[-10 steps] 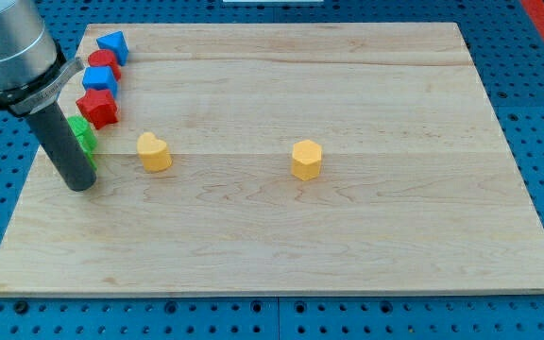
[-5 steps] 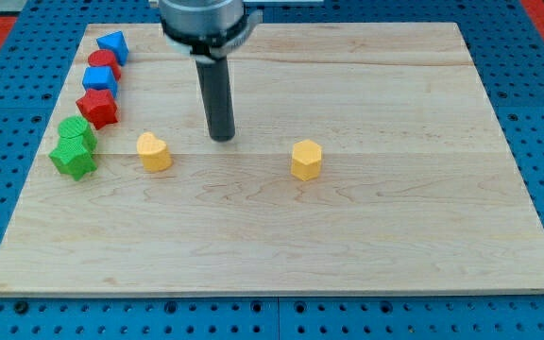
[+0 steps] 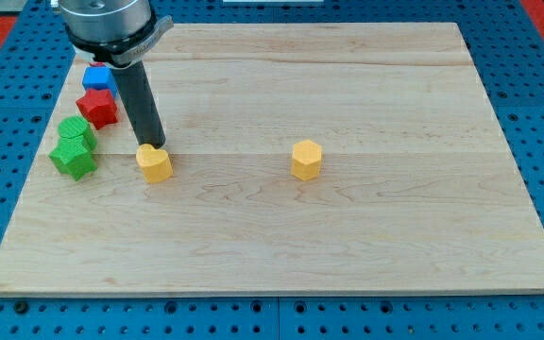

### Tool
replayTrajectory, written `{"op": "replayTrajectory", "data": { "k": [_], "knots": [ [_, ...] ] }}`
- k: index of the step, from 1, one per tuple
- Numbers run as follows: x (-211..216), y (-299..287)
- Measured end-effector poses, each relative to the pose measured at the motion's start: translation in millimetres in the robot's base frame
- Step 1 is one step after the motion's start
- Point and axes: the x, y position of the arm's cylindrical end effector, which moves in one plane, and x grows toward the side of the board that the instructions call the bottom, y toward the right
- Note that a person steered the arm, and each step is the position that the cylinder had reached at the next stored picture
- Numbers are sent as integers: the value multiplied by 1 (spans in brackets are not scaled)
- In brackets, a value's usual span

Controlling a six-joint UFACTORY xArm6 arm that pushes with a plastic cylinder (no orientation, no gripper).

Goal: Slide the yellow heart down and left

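The yellow heart (image 3: 156,163) lies on the wooden board (image 3: 366,246) at the view's left of centre. My tip (image 3: 153,144) stands right at the heart's upper edge, touching or nearly touching it. The rod rises up and to the left from there and hides part of the blocks behind it.
A yellow hexagon block (image 3: 306,159) lies near the board's middle. Along the left edge stand a blue block (image 3: 96,76), a red star-like block (image 3: 97,107) and two green blocks (image 3: 75,127) (image 3: 73,158). The arm's grey body (image 3: 107,21) is at the top left.
My tip went from beside the green blocks to the board's upper middle, then back left to the yellow heart's upper edge. The heart has shifted slightly down.
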Motion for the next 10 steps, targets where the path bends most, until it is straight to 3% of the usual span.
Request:
{"op": "replayTrajectory", "data": {
  "k": [6,8,10],
  "knots": [
    [77,39],
    [87,-14],
    [84,-7]
  ]
}}
